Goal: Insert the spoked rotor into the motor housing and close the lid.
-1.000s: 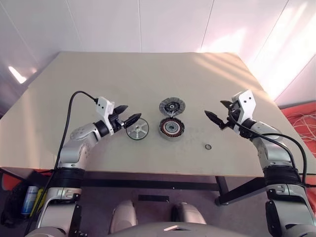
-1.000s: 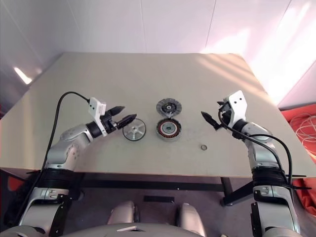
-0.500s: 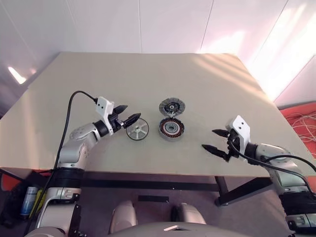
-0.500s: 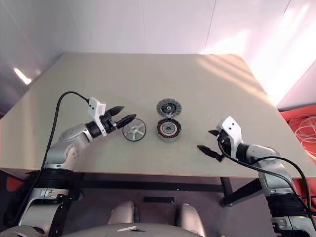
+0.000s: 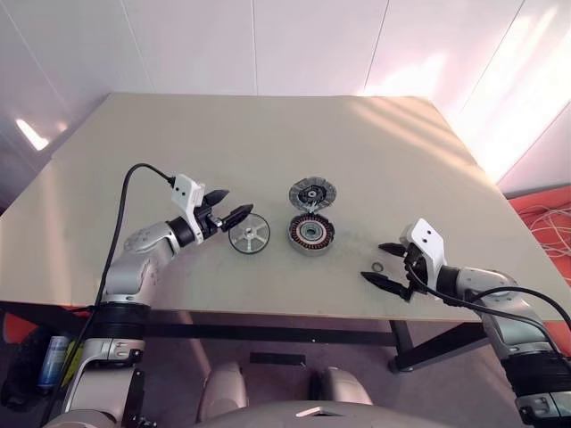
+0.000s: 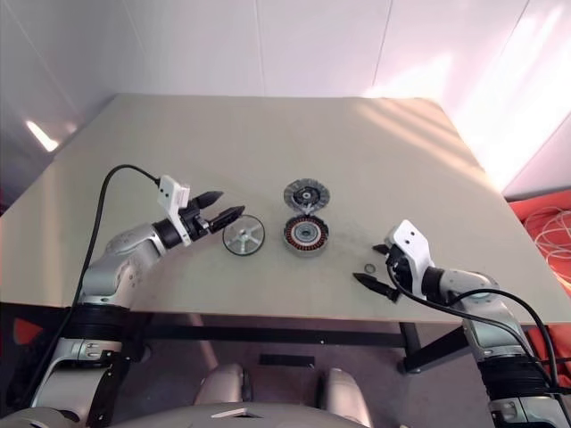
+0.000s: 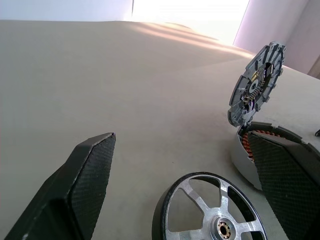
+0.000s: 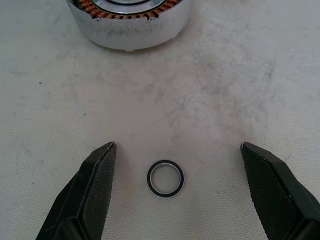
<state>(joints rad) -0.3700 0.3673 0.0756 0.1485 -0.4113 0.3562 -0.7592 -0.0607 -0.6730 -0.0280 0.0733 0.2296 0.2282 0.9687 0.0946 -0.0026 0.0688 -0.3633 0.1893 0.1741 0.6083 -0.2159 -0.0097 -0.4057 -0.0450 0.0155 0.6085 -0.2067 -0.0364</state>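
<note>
The silver spoked rotor (image 5: 248,237) lies flat on the table, just left of the motor housing (image 5: 310,234), whose coppery windings show. The ribbed dark lid (image 5: 311,193) stands tilted open at the housing's far edge. My left gripper (image 5: 234,203) hovers open just left of the rotor (image 7: 210,210), nothing between its fingers. My right gripper (image 5: 373,262) is open near the table's front edge, right of the housing (image 8: 130,20), and holds nothing.
A tiny metal ring (image 8: 165,178) lies on the table between the right gripper's fingers, untouched. The beige table (image 5: 268,134) stretches bare behind the parts. Its front edge runs close under the right gripper.
The right gripper has pulled back toward the front edge and dropped, tipping downward over the tiny ring. The left gripper and the parts have stayed still.
</note>
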